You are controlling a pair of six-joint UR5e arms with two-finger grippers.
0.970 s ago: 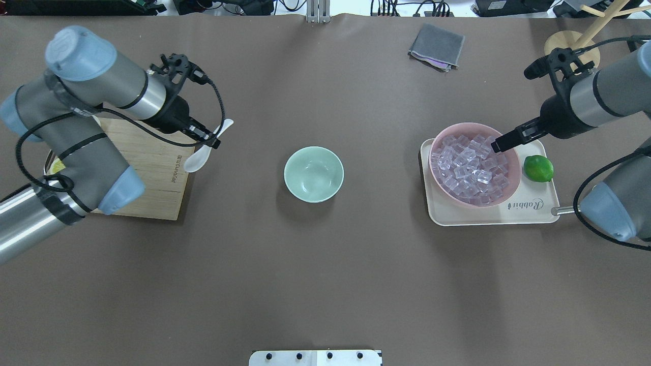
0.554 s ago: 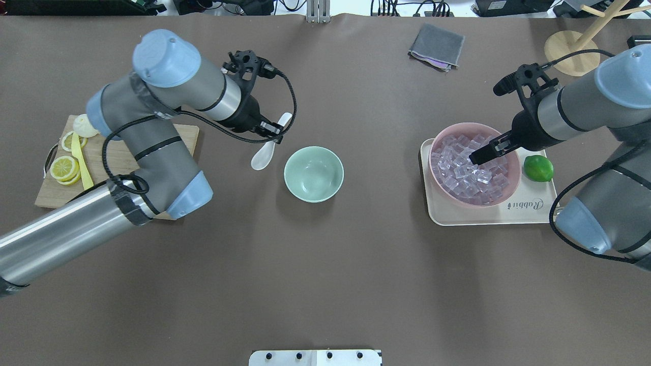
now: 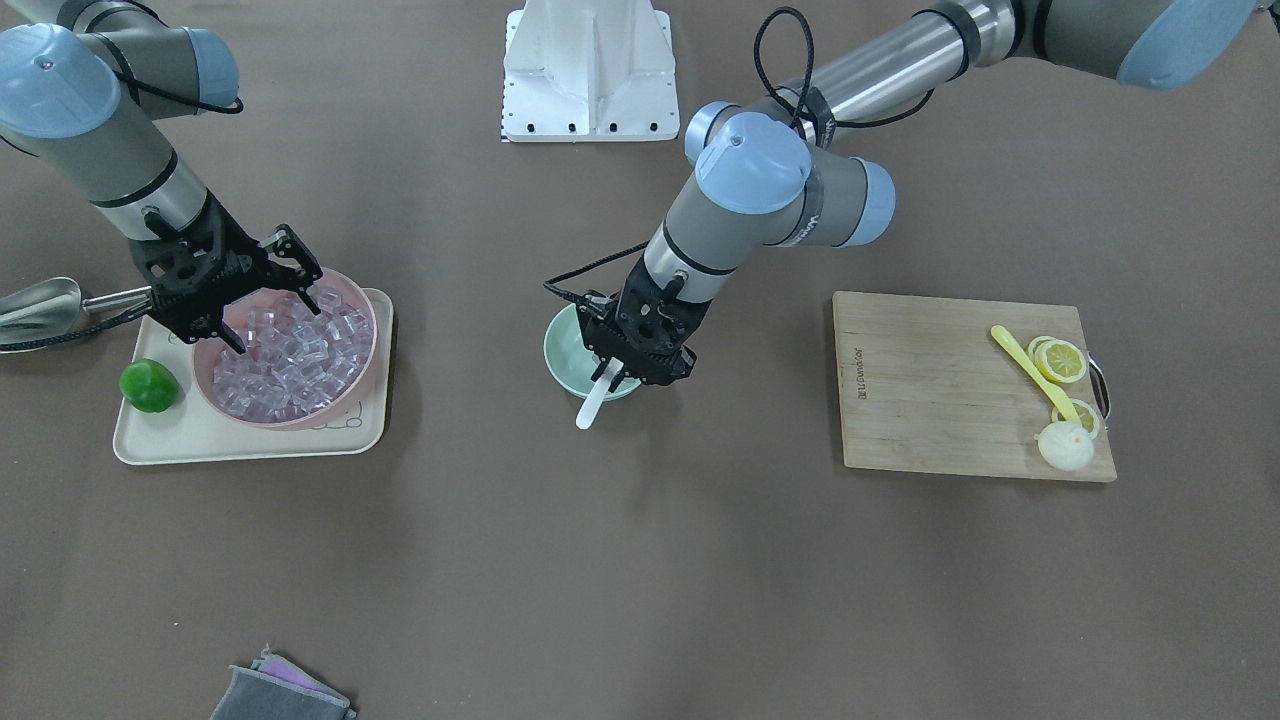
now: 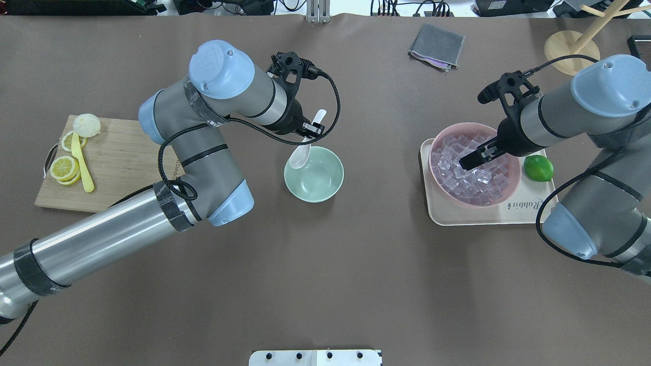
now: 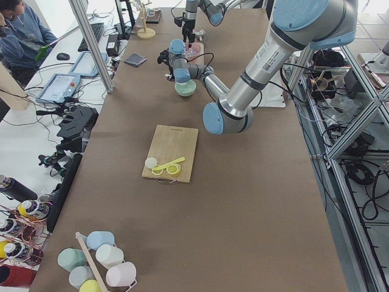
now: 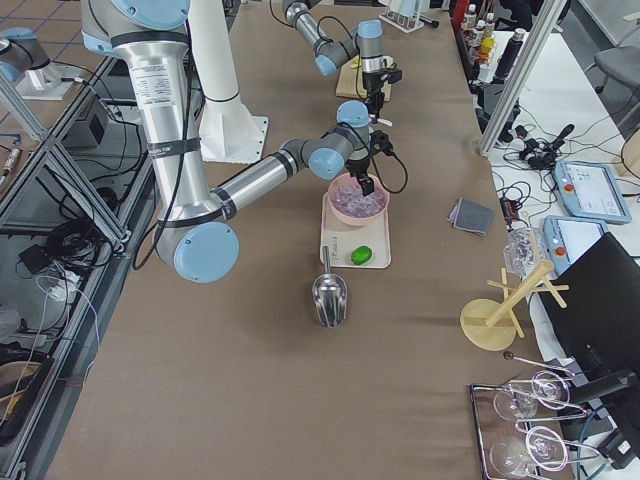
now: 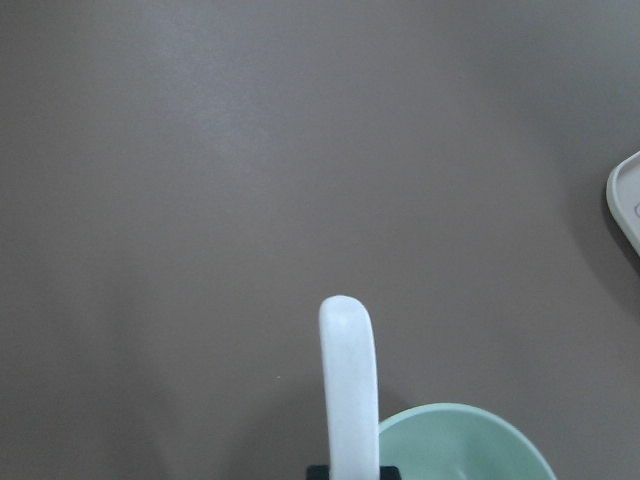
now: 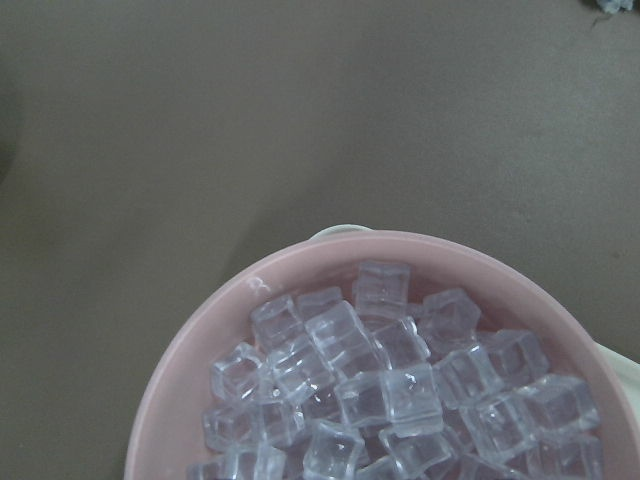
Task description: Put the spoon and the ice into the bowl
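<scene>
My left gripper (image 4: 310, 132) is shut on the handle of the white spoon (image 4: 298, 157) and holds it tilted, with the scoop over the far left rim of the mint-green bowl (image 4: 318, 179). In the front view the handle (image 3: 591, 403) sticks out past the gripper (image 3: 632, 366). The left wrist view shows the handle (image 7: 347, 390) and the bowl's rim (image 7: 460, 440). My right gripper (image 4: 467, 162) is open and empty, just above the clear ice cubes (image 4: 475, 175) in the pink bowl (image 4: 477, 204). The front view shows its fingers (image 3: 300, 268) spread over the ice (image 3: 290, 360). The ice fills the lower part of the right wrist view (image 8: 390, 390).
The pink bowl stands on a cream tray (image 4: 488, 217) with a lime (image 4: 538, 168). A steel scoop (image 3: 40, 305) lies beside the tray. A cutting board (image 4: 122, 162) holds lemon slices and a yellow utensil (image 4: 81, 162) at the left. A grey cloth (image 4: 437, 46) and a wooden stand (image 4: 572, 43) are at the far edge.
My left arm has carried the spoon right, from beside the cutting board to the mint bowl's rim. My right gripper has moved left, further in over the ice.
</scene>
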